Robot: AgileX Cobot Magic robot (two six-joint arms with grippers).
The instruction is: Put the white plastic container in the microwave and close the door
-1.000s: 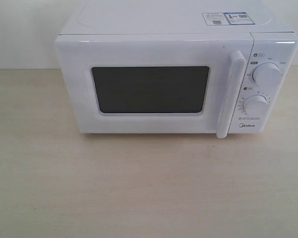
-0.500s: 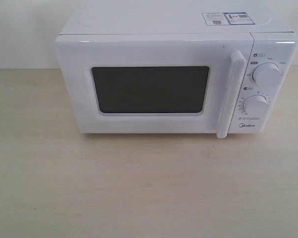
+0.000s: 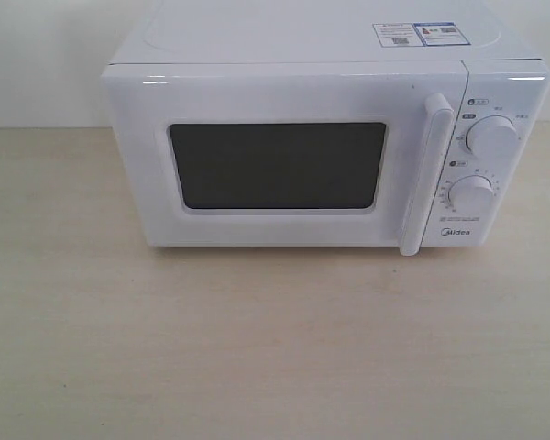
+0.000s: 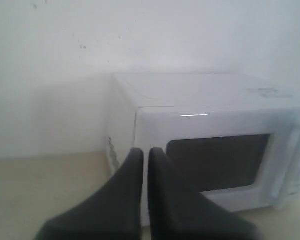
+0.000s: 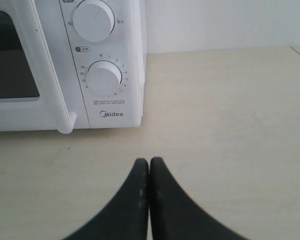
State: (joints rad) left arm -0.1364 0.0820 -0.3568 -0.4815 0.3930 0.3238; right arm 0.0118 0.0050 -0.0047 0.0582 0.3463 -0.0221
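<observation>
The white Midea microwave stands on the pale wooden table with its door shut; the dark window and the vertical bar handle face the exterior camera. The white plastic container shows in no view. Neither arm appears in the exterior view. My left gripper is shut and empty, held off the microwave near its left front corner. My right gripper is shut and empty above the table, in front of the two dials.
The pale wooden table stretches in front of the microwave and to both sides. A white wall stands behind it. Stickers lie on the microwave's top.
</observation>
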